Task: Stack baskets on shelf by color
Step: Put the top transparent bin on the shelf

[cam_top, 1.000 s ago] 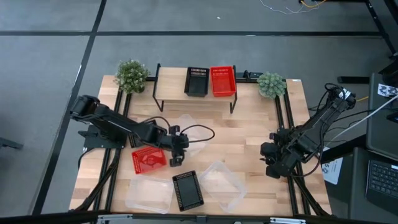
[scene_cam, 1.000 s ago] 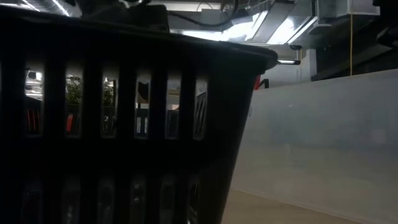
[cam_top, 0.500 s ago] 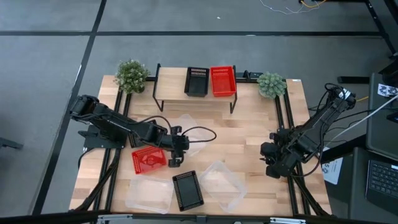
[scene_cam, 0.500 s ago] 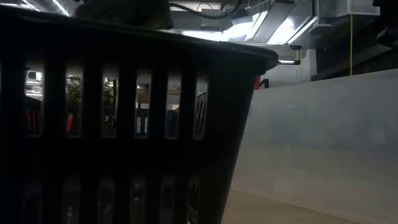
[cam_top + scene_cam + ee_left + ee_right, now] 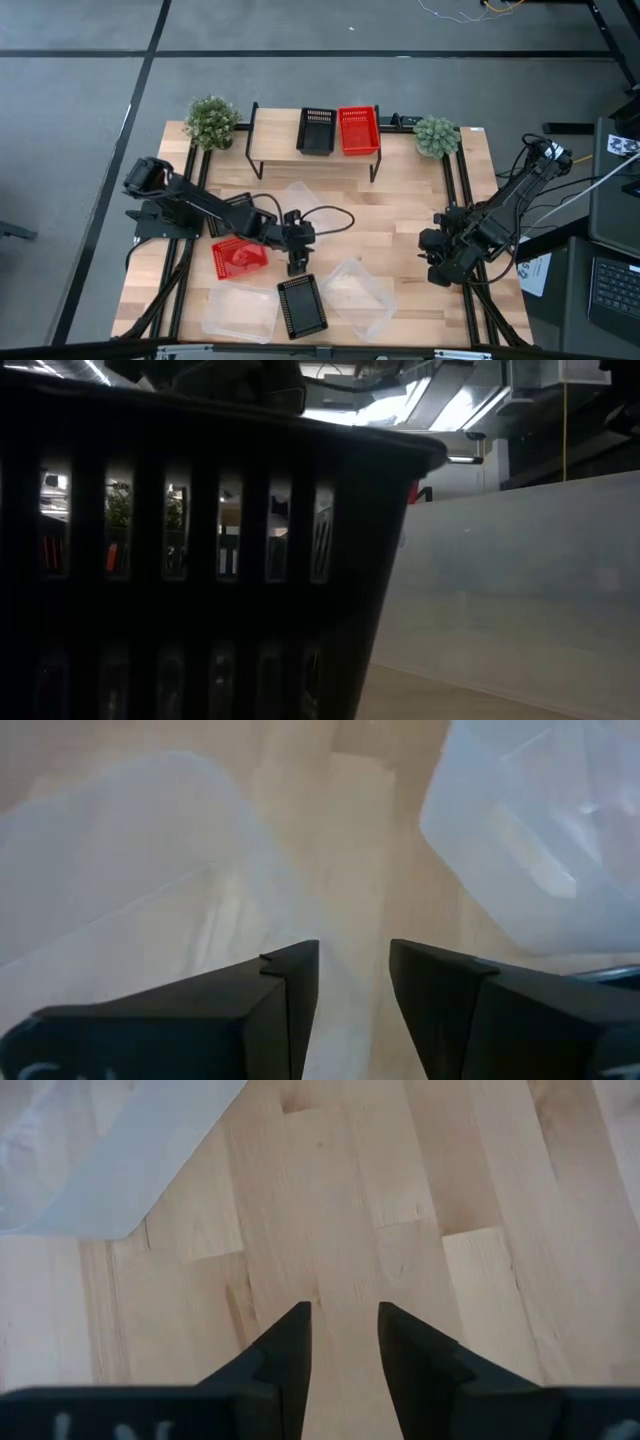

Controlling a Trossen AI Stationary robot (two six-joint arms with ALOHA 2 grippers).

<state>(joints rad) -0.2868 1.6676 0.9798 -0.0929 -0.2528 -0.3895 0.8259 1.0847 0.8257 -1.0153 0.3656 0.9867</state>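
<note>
1. Hovering over the middle of the desk (image 5: 400, 215), the left pincer (image 5: 296, 266) hung just behind the black mesh-walled plastic basket (image 5: 302, 304) that lay at the front edge, its long axis running front to back.
2. That pincer was released, its two dark fingers (image 5: 290, 982) parted with nothing between them; only bare wood and clear plastic showed past them.
3. The left arm was much the nearer to this basket; the right pincer (image 5: 436, 274) waited near the desk's right edge, its jaws likewise parted and empty.
4. A red mesh-walled plastic basket (image 5: 239, 256) sat just beside the left pincer, toward the left edge.
5. Three clear translucent plastic baskets (image 5: 357, 296) lay around: one front-left, one front-centre, one partly hidden under the left arm.
6. On the low light-wood shelf (image 5: 272, 146) at the back edge stood a black basket and a red one, side by side.
7. The black front basket looked rigid, slotted and upright, its mouth facing up.
</note>
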